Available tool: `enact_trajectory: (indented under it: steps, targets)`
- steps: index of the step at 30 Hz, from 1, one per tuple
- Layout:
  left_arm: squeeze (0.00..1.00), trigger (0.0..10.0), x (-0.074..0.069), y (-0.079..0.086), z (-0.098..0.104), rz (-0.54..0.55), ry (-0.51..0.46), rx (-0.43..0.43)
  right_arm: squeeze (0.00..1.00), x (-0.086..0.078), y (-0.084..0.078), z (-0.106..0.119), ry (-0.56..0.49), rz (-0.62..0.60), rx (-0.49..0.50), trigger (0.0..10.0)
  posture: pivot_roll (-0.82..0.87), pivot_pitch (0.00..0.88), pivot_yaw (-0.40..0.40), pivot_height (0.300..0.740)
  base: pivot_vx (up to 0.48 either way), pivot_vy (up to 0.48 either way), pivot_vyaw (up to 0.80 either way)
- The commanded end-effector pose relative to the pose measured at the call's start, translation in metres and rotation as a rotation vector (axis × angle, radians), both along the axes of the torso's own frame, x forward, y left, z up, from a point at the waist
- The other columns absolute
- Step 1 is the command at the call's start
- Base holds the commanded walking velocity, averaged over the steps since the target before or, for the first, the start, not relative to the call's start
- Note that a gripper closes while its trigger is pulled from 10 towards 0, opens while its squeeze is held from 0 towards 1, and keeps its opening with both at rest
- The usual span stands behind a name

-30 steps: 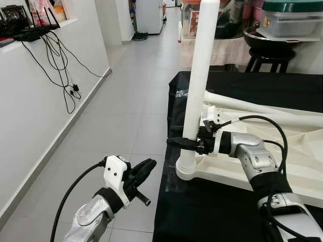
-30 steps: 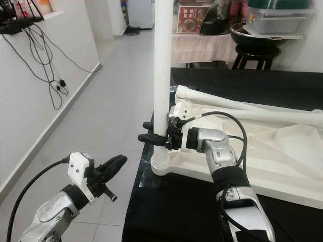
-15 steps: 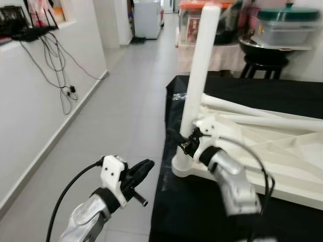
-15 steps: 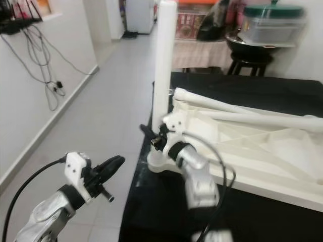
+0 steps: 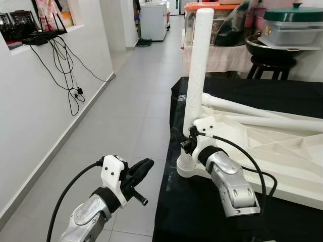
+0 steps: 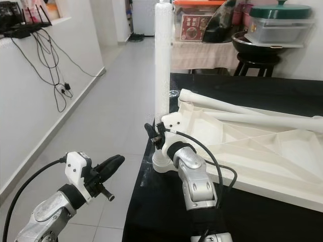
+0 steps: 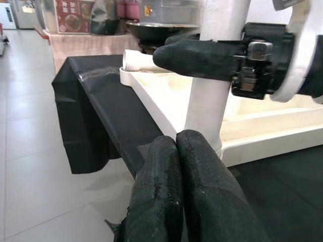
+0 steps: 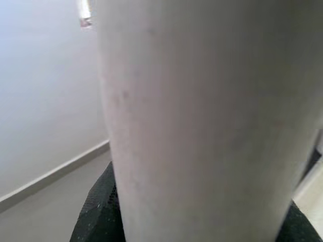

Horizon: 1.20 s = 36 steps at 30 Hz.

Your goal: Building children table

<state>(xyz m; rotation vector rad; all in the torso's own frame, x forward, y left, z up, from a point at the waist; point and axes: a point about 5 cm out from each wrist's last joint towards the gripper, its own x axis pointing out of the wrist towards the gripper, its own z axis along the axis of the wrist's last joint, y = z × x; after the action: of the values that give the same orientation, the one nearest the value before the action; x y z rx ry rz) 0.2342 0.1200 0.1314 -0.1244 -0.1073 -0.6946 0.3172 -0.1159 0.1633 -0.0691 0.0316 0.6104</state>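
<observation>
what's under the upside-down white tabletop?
A black cloth lies under the white tabletop, spread past its near edge and draped over the corner. What the cloth covers is hidden. The right gripper holds the upright leg at its corner socket.

My right gripper (image 5: pixel 185 143) is clamped around the upright white leg (image 5: pixel 197 75), so the leg itself blocks anything going straight ahead of it. Just behind and to its right, the upturned white tabletop (image 5: pixel 262 146) with two loose legs (image 5: pixel 252 113) lying across it blocks sideways travel. Below it the black-covered table (image 5: pixel 202 212) blocks the way down. My left gripper (image 5: pixel 142 169), fingers pressed together, hangs over open tiled floor (image 5: pixel 121 116); free room lies ahead and to its left, up to the white wall (image 5: pixel 35 101) with dangling cables (image 5: pixel 68 70).
</observation>
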Motion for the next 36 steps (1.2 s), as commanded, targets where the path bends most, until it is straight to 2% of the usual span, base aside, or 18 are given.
enact_trajectory:
  steps: [1, 3, 7, 8, 10, 11, 12, 15, 21, 22, 23, 24, 26, 27, 32, 36]
  targets:
    - [0.0, 10.0, 0.001, 0.002, -0.003, -0.003, 0.017, 0.014, 1.0, -0.01, 0.014, -0.012, 0.075, 0.212, 0.004, 10.0, -0.02, 0.0, 0.03, 0.74, 0.0, 0.0, 0.0]
    - [0.0, 10.0, 0.0, 0.001, -0.004, -0.006, 0.019, 0.014, 1.0, -0.009, 0.006, -0.001, 0.042, 0.376, -0.017, 10.0, -0.01, 0.0, 0.024, 0.74, 0.0, 0.0, 0.0]
    - [0.0, 10.0, 0.0, 0.001, -0.004, -0.004, 0.018, 0.015, 1.0, -0.003, -0.003, 0.009, -0.009, 0.47, -0.054, 10.0, -0.01, 0.0, 0.022, 0.74, 0.0, 0.0, 0.0]
    - [0.0, 10.0, 0.0, 0.001, -0.003, 0.0, 0.016, 0.016, 0.0, 0.002, -0.011, 0.015, -0.002, 0.55, -0.084, 10.0, 0.0, 0.0, 0.018, 0.74, 0.0, 0.0, 0.0]
    - [0.0, 10.0, 0.0, 0.001, -0.003, 0.0, 0.016, 0.016, 0.0, 0.002, -0.011, 0.015, -0.002, 0.55, -0.084, 10.0, 0.0, 0.0, 0.018, 0.74, 0.0, 0.0, 0.0]
    - [0.0, 10.0, 0.0, 0.001, -0.003, 0.002, 0.015, 0.017, 0.0, 0.004, -0.015, 0.016, 0.017, 0.599, -0.098, 10.0, 0.0, 0.0, 0.017, 0.74, 0.0, 0.0, 0.0]
    - [0.0, 10.0, 0.0, 0.001, -0.003, 0.002, 0.015, 0.017, 0.0, 0.004, -0.015, 0.016, 0.017, 0.599, -0.098, 10.0, 0.0, 0.0, 0.017, 0.74, 0.0, 0.0, 0.0]
    - [0.0, 10.0, -0.001, 0.001, -0.003, 0.004, 0.014, 0.017, 0.0, 0.014, -0.023, 0.02, 0.069, 0.682, -0.116, 10.0, 0.01, 0.0, 0.015, 0.74, 0.0, 0.0, 0.0]
    - [0.0, 10.0, -0.002, 0.0, -0.003, -0.001, 0.017, 0.019, 0.0, 0.029, -0.028, 0.017, 0.098, 0.665, -0.112, 10.0, 0.02, 0.003, 0.013, 0.74, 0.0, 0.0, 0.0]
    - [0.0, 10.0, -0.003, -0.001, -0.003, -0.001, 0.019, 0.019, 0.0, 0.033, -0.029, 0.016, 0.106, 0.655, -0.101, 5.0, 0.03, 0.004, 0.014, 0.74, 0.0, 0.0, 0.0]
    - [0.0, 10.0, -0.003, -0.001, -0.003, -0.002, 0.019, 0.019, 0.0, 0.035, -0.031, 0.016, 0.111, 0.651, -0.094, 2.1, 0.03, 0.005, 0.013, 0.74, 0.0, 0.0, 0.0]
    - [0.0, 10.0, -0.003, -0.002, -0.003, -0.002, 0.02, 0.019, 0.0, 0.037, -0.033, 0.016, 0.115, 0.644, -0.091, 1.5, 0.03, 0.005, 0.013, 0.74, 0.0, 0.0, 0.0]
    - [0.0, 10.0, -0.003, -0.002, -0.003, -0.002, 0.02, 0.019, 0.0, 0.038, -0.033, 0.016, 0.117, 0.64, -0.091, 1.5, 0.03, 0.005, 0.013, 0.74, 0.0, 0.0, 0.0]
    - [0.0, 10.0, -0.003, -0.002, -0.003, -0.002, 0.02, 0.019, 0.0, 0.038, -0.035, 0.016, 0.116, 0.647, -0.088, 0.0, 0.03, 0.008, 0.011, 0.74, 0.0, 0.0, 0.0]
    - [0.0, 10.0, -0.003, -0.002, -0.002, -0.001, 0.019, 0.018, 0.0, 0.038, -0.039, 0.017, 0.116, 0.662, -0.081, 0.0, 0.02, 0.009, 0.012, 0.74, 0.0, 0.0, 0.0]
    - [0.0, 10.0, -0.003, -0.001, -0.002, 0.0, 0.019, 0.017, 0.0, 0.033, -0.049, 0.008, 0.122, 0.65, -0.102, 0.0, 0.02, 0.009, 0.014, 0.74, 0.0, 0.0, 0.0]
